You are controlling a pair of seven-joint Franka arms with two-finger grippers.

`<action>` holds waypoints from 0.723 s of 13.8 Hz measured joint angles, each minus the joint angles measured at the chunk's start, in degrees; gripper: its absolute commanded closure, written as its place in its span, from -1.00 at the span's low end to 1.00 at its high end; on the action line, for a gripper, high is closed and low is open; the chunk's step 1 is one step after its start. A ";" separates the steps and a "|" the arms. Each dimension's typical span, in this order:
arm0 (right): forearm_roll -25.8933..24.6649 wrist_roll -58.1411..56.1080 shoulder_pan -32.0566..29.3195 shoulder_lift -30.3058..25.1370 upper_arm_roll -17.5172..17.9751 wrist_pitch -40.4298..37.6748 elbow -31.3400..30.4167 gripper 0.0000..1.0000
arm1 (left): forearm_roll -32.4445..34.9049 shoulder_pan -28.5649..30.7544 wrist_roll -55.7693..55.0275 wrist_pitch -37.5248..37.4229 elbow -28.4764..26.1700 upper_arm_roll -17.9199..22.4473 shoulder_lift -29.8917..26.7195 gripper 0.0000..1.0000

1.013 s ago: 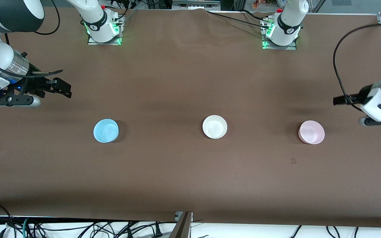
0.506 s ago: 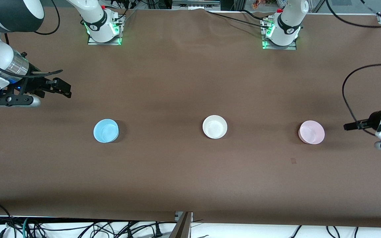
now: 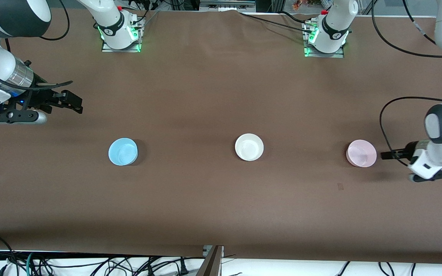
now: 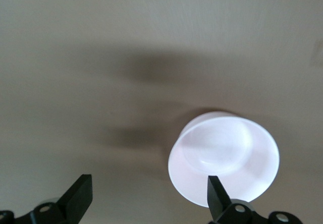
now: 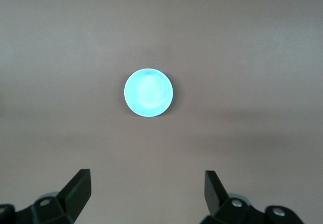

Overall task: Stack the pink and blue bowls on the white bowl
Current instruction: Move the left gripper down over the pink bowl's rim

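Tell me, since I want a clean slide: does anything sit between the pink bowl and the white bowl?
Nothing visible does. Only bare brown table lies between the pink bowl and the white bowl. The open left gripper is beside the pink bowl, toward the left arm's end, not in that path.

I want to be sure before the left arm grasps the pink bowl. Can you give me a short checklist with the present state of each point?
1. Left gripper open: ok.
2. Pink bowl upright, empty: ok.
3. Left gripper centred on the pink bowl: not ok, one finger is at its rim, the bowl lies off to one side.
4. White bowl free, empty: ok.
5. Right gripper open, waiting away from the blue bowl: ok.
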 measured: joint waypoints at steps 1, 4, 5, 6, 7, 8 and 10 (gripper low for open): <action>0.00 0.00 0.00 0.00 0.00 0.00 0.00 -0.99 | 0.00 -0.16 0.00 0.09 -0.74 -0.14 1.28 -1.00; 0.01 0.00 0.00 0.00 0.04 0.00 0.00 -0.99 | 0.02 -0.34 0.10 0.50 -1.35 -0.38 3.78 0.26; 0.02 0.00 0.01 0.00 0.09 0.00 0.00 -0.99 | 0.05 -0.35 0.23 0.81 -1.39 -0.39 3.79 0.85; 0.04 0.00 0.02 0.00 0.12 0.00 0.00 -0.99 | 0.07 -0.35 0.32 1.26 -1.39 -0.39 3.77 1.00; 0.08 -0.02 0.04 0.02 0.14 -0.01 0.00 -0.99 | 0.07 -0.35 0.36 1.50 -1.40 -0.39 3.77 1.00; 0.12 -0.05 0.09 0.06 0.19 -0.03 0.00 -0.99 | 0.07 -0.36 0.40 1.55 -1.45 -0.39 3.78 1.00; 0.14 -0.06 0.23 0.13 0.31 -0.07 0.00 -0.99 | 0.07 -0.46 0.45 2.43 -2.00 -0.40 3.97 1.00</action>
